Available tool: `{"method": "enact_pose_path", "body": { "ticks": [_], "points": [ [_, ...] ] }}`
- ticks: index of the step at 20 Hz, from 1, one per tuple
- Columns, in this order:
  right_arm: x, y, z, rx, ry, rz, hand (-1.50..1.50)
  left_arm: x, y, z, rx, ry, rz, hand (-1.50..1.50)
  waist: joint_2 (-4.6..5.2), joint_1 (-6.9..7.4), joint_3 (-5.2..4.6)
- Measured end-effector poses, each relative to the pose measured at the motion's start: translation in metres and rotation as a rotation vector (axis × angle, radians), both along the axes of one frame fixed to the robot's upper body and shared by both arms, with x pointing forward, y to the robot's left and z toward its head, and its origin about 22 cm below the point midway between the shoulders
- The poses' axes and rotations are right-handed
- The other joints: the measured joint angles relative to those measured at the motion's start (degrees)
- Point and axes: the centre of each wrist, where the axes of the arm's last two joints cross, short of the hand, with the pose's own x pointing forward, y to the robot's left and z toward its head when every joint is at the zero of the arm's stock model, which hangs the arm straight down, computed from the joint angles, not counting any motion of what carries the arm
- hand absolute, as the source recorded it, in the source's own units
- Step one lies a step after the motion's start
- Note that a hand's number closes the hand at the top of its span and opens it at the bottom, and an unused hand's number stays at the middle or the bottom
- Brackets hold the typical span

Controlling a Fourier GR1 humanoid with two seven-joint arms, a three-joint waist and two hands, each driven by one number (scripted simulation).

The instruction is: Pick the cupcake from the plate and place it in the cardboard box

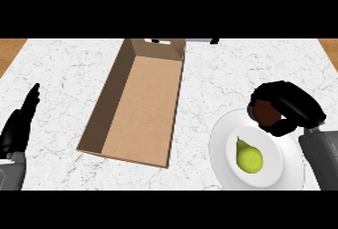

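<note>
Two hands of mine show over the white marbled counter (264, 62), one at each side. No writing or label can be read on anything in view.

At the far left, my left hand (19, 127) rests near the edge with its fingers straight and pointing up, holding nothing. It is well apart from the box and from the plate.

Next comes the cardboard box (138, 105), long and open on top, lying on the counter with its brown floor bare. Its far end reaches toward the back of the counter, where small black and white shapes sit that I cannot make out. Bare counter lies between the box and the plate.

Right of the box stands the white plate (228, 134). A yellow-green pear (249, 155) lies on its middle, stem toward the far side, near the cupcake but not touching it.

At the plate's far right rim sits the cupcake (264, 112), dark brown, over the plate's edge. My right hand (290, 107) is curled around it, fingers arching over its far side and thumb below, so that most of it is hidden. I cannot tell whether it touches the plate.
</note>
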Motion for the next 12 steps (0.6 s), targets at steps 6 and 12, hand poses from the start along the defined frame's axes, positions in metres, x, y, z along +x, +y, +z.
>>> {"method": "enact_pose_path", "body": {
  "ticks": [6,12],
  "points": [
    [0.069,0.019,0.042,0.005,0.063,0.012,1.5,0.004,-0.005,0.0,0.003,-0.009,-0.022,0.0,0.28,0.98,0.04],
    [0.097,0.035,0.086,0.161,-0.044,0.129,1.5,0.002,-0.003,0.002,0.009,-0.003,-0.01,0.0,0.05,0.37,0.05]
  ]
}}
